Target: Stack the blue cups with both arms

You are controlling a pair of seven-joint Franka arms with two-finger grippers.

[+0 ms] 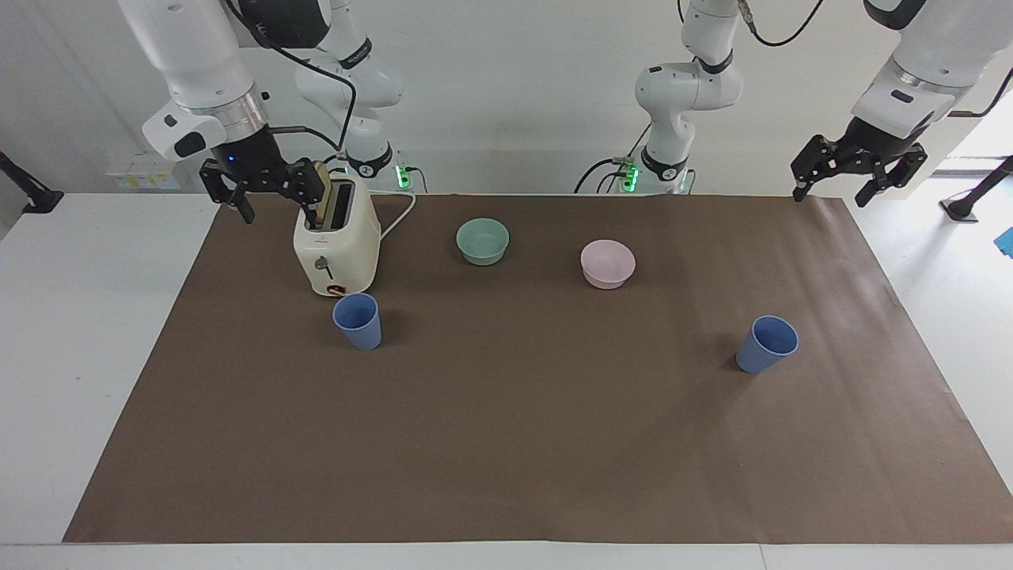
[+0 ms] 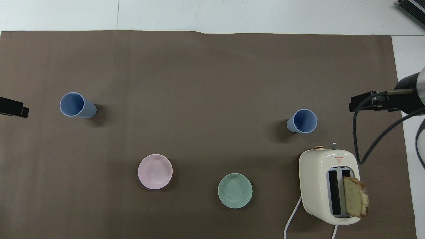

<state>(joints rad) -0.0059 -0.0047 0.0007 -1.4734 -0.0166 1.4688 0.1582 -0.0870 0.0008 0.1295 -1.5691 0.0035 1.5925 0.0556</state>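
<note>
Two blue cups stand upright on the brown mat, far apart. One cup (image 1: 358, 321) (image 2: 302, 121) is just beside the toaster, farther from the robots than it, at the right arm's end. The other cup (image 1: 766, 344) (image 2: 77, 105) is at the left arm's end. My right gripper (image 1: 278, 207) (image 2: 365, 102) hangs open and empty high in the air, well above the level of the toaster's top. My left gripper (image 1: 831, 194) (image 2: 13, 108) hangs open and empty over the mat's edge at its own end. Neither gripper touches a cup.
A cream toaster (image 1: 336, 241) (image 2: 327, 186) holds a bread slice (image 2: 355, 200) in one slot, with its cord trailing toward the robots. A teal bowl (image 1: 483, 241) (image 2: 235, 191) and a pink bowl (image 1: 608, 264) (image 2: 155, 171) sit nearer the robots than the cups.
</note>
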